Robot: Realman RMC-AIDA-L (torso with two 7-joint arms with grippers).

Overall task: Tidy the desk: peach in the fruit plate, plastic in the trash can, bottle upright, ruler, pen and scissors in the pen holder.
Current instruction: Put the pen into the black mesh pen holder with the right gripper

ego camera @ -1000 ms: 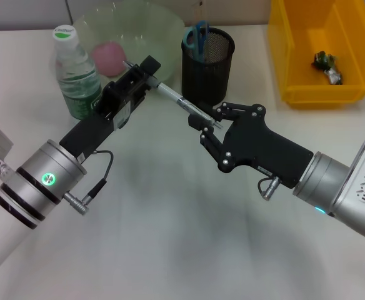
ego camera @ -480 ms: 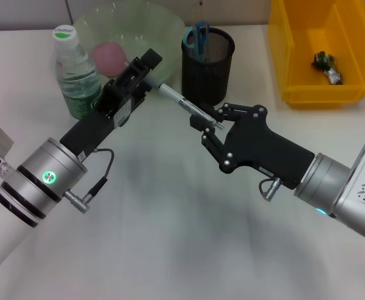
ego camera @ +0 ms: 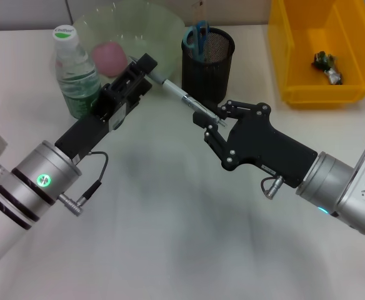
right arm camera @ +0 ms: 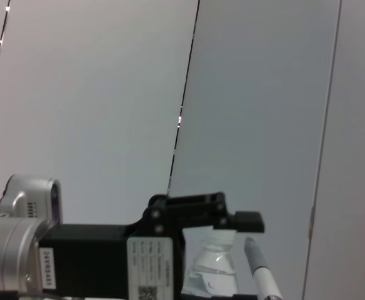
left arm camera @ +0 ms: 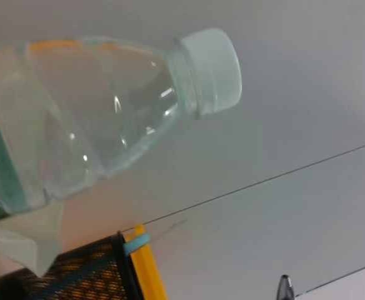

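Head view: right gripper (ego camera: 215, 120) pinches the pen (ego camera: 184, 99), slanting toward left gripper (ego camera: 146, 67).

Both arms (ego camera: 39, 181) are silver with black ends; the left wrist shows a green light and cable.

Pen holder (ego camera: 207, 62) stands just behind the right pincer (ego camera: 212, 123).
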